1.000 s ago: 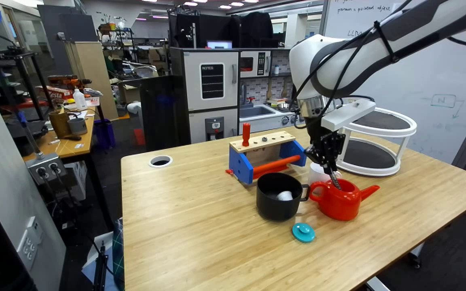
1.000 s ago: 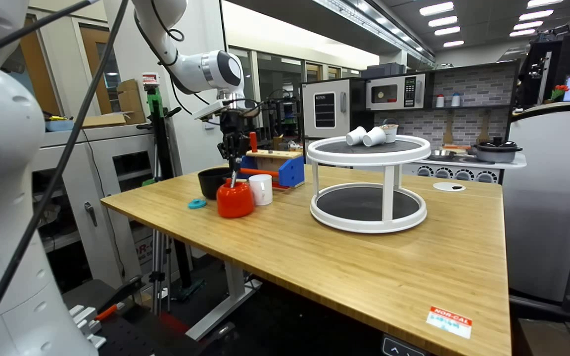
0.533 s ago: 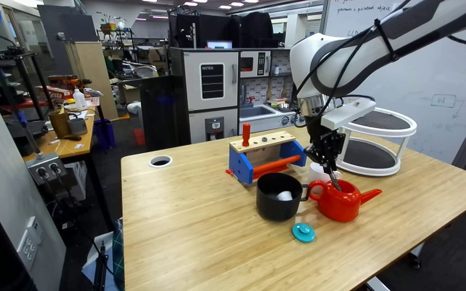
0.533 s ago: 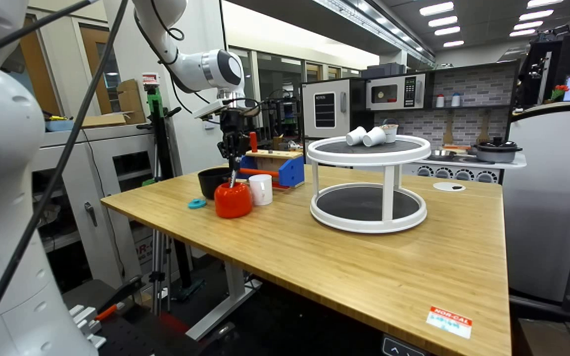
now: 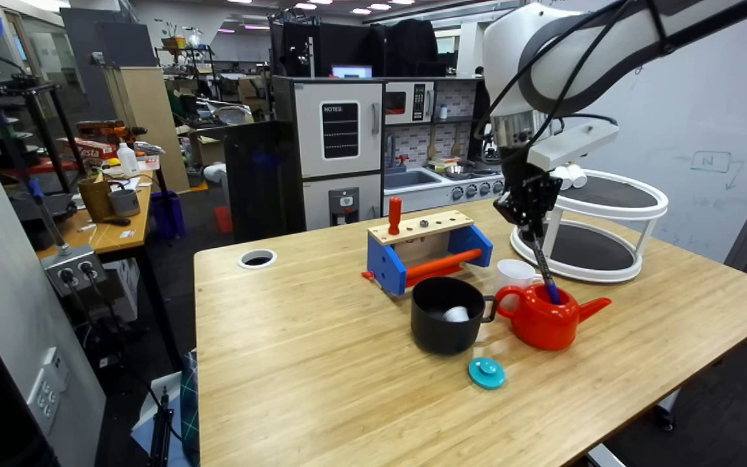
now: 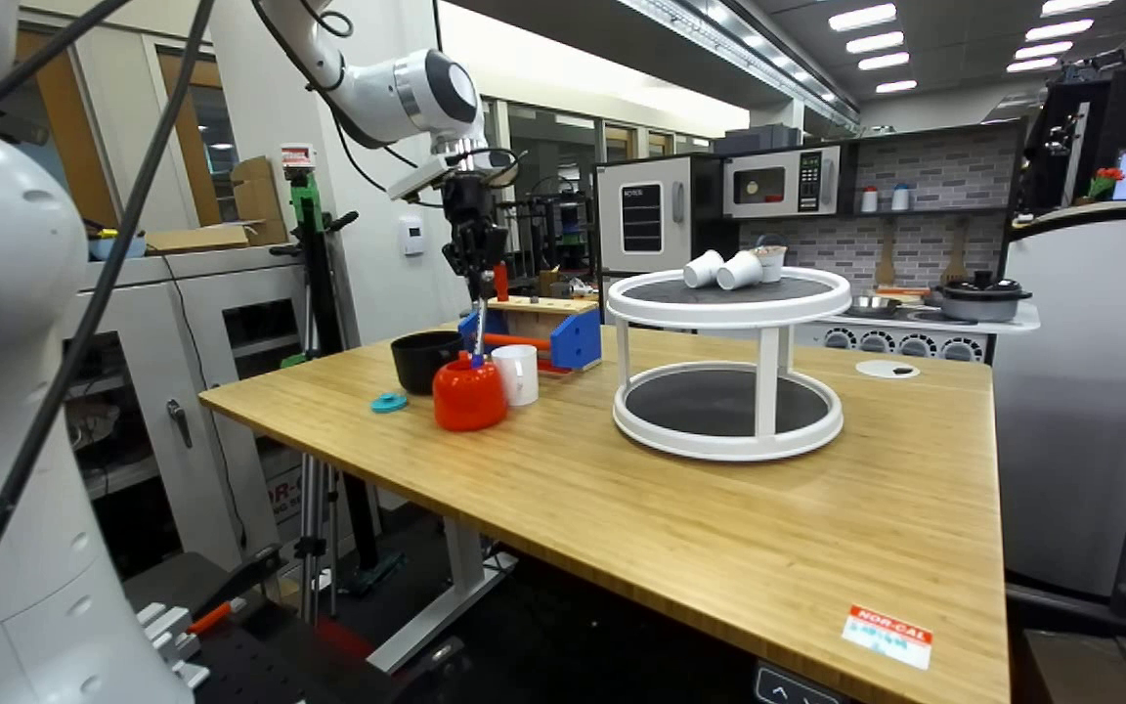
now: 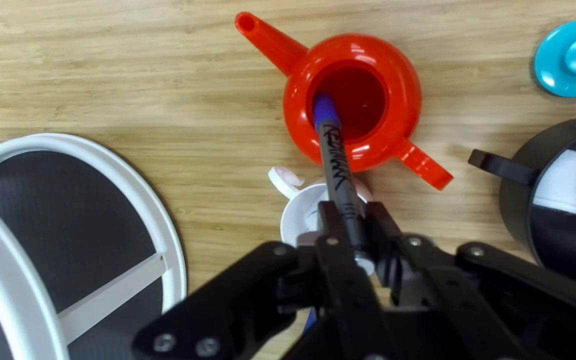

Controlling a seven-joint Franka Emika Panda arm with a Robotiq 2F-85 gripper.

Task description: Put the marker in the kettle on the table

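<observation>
Gripper (image 7: 354, 220) pinching marker (image 7: 336, 160) | marker's blue end at kettle's (image 7: 402, 97) mouth, upper centre, wrist view | REDIMARK readable there alone | NOR-CAL sticker (image 6: 887, 638) lower right in an exterior view

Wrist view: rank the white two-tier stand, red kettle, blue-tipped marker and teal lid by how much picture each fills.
1. white two-tier stand, though cut off by the frame
2. red kettle
Not ranked: blue-tipped marker and teal lid; the marker is longer but slimmer and looks nearer the camera.
</observation>
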